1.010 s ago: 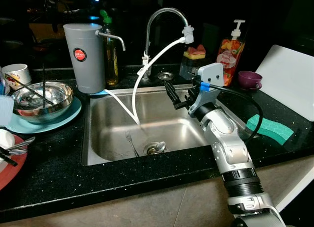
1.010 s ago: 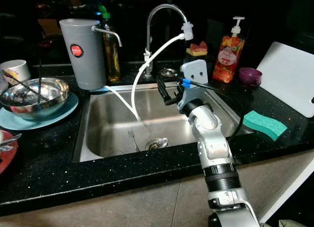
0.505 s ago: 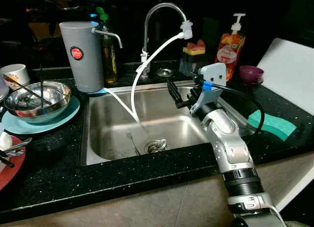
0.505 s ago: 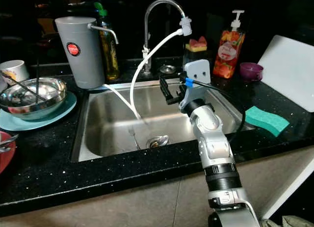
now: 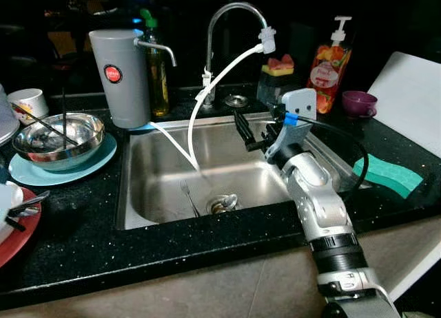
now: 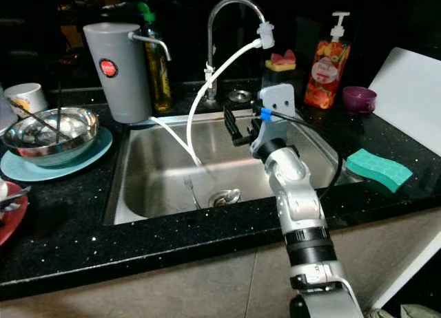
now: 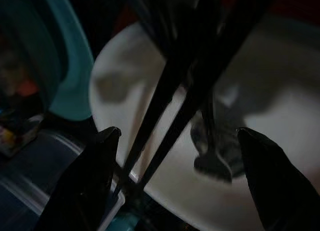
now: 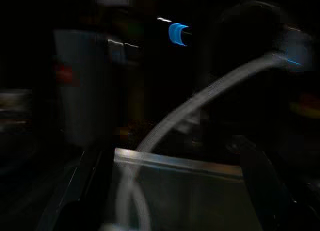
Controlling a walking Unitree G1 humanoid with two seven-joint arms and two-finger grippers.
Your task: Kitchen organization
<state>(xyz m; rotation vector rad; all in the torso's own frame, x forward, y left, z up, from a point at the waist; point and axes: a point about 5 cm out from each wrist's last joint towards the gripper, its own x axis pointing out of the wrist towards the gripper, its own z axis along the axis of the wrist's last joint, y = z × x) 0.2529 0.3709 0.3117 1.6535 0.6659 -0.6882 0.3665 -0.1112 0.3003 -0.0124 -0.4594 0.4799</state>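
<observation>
Black speckled stone bench [image 5: 83, 242] in a dark kitchen, stainless steel sink [image 5: 148, 194] set in its middle. Silver fork [image 5: 187, 196] on the sink floor beside the drain, long axis running near to far, tines at the far end. Right tool [image 5: 242, 131] over the sink's right half, fingers apart, holding nothing. Left tool [image 7: 180, 136] open above a white bowl [image 7: 280, 91] bearing dark chopsticks [image 7: 170, 101]. Green sponge [image 5: 386, 177] far right.
</observation>
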